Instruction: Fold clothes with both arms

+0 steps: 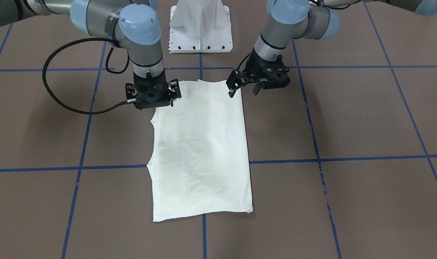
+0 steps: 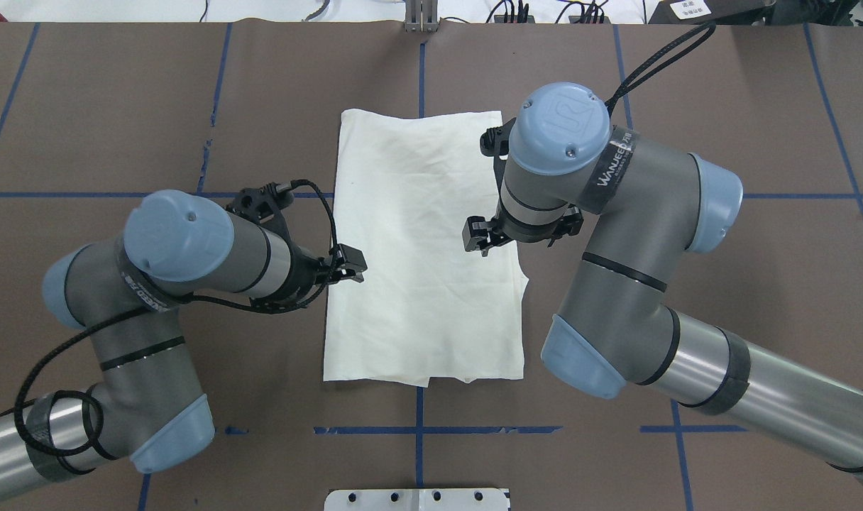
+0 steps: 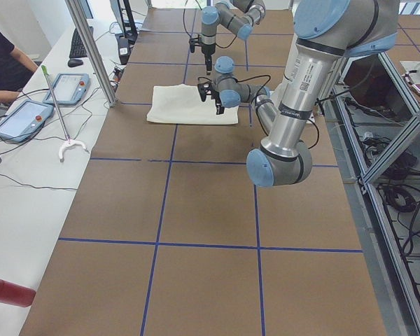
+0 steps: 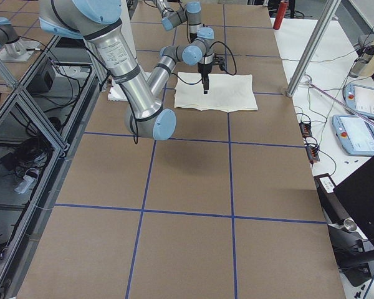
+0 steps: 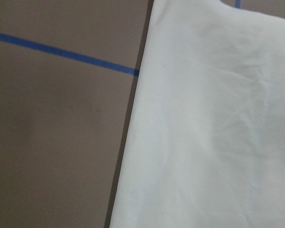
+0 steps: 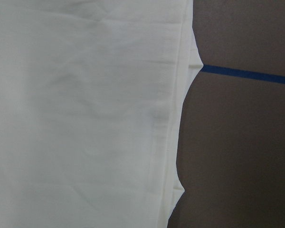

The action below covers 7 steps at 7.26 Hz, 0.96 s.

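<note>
step: likely gripping for the next fold; best to pinch all layers at matching spots on both long edges, lift level | left claw [image 1: 243, 91]: spread wide, empty, tilted above one edge | right claw [image 1: 152, 96]: pointing straight down over opposite edge, spread wide, empty | T-shirt [image 1: 200, 151]: folded strip, plain side up, flat mid-desk [image 1: 348, 118]

Both arms crowd the middle of the table [image 1: 348, 126]. The left gripper [image 1: 243, 91], jaws apart, hangs over one long edge of the T-shirt [image 1: 200, 151] and the right gripper [image 1: 152, 99] sits over the other, so the lane between them is just the cloth's width. The right arm's black cable [image 1: 43, 73] loops out sideways. The white pedestal base [image 1: 200, 32] blocks the robot-side edge. There's broad open table toward the operators' edge and both ends.
</note>
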Motion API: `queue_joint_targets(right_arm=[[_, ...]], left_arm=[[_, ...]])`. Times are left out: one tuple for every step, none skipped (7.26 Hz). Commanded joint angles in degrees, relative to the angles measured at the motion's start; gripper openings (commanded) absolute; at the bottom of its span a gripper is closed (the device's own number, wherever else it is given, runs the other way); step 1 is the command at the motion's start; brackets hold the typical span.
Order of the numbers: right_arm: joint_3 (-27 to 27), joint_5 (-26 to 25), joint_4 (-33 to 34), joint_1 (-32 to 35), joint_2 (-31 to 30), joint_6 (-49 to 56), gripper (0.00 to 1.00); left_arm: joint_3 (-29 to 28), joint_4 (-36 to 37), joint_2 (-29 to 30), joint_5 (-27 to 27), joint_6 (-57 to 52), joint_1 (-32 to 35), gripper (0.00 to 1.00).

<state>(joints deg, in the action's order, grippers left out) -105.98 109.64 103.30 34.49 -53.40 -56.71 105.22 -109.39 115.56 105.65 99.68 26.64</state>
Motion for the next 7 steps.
queue_joint_targets(right_arm=[[-2.1,0.2,-0.1,-0.1,-0.9,-2.2,1.0],[-2.1,0.2,-0.1,-0.1,-1.1,-2.4,1.0],[-2.0,0.2,-0.1,-0.1,-1.2,-2.4,1.0],[-2.0,0.1,-0.1,-0.1,-1.2,-2.4,1.0],[-2.0,0.2,-0.1,-0.1,-1.2,-2.4,1.0],[-2.0,0.1,-0.1,0.0,-1.3,-2.4,1.0],[-2.0,0.1,-0.1,0.0,-1.4,-2.4,1.0]], left_arm=[[0.1,6.9,0.5,-4.6,5.5,-4.7,0.94],[0.1,8.0,0.3,-5.7,5.5,-5.7,0.92],[0.0,8.1,0.0,-5.8,5.5,-6.7,0.88],[-0.3,8.6,-0.1,-5.9,5.5,-7.7,0.85],[-0.4,8.8,0.0,-5.9,5.6,-8.0,0.79],[-0.7,8.8,0.0,-6.4,5.5,-8.3,0.73],[-0.7,8.8,0.1,-6.9,5.5,-8.4,0.62]])
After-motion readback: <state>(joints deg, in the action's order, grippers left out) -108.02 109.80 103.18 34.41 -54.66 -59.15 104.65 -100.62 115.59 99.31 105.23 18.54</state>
